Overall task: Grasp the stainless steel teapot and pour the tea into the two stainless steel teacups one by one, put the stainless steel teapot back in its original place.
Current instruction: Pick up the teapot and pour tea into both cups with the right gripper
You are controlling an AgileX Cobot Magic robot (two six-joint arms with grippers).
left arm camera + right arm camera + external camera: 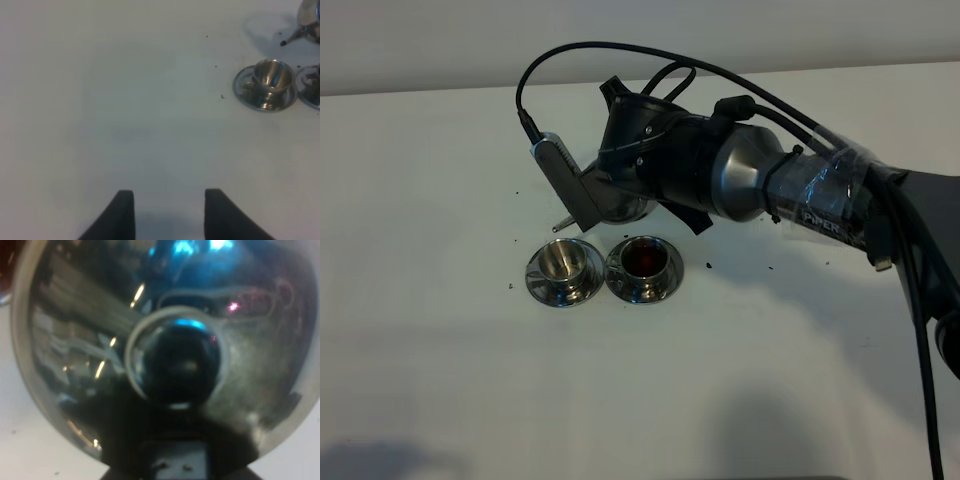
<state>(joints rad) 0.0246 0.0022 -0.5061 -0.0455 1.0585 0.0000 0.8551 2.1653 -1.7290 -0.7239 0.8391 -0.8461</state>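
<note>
Though the grip point itself is hidden, the right gripper [175, 455] is clamped shut on the stainless steel teapot [620, 208], which is tipped with its spout [563, 222] just above the empty left teacup [565, 265]. Beside that cup, the right teacup [642, 265] holds dark tea [642, 258]. Well apart, the left gripper [169, 200] hangs with its fingers spread over the white table [100, 100].

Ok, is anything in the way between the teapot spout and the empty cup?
Nothing visible does. The stainless steel teapot is held just behind the empty teacup, its spout angled toward that cup over the table. The filled teacup stands beside it, off that path.
</note>
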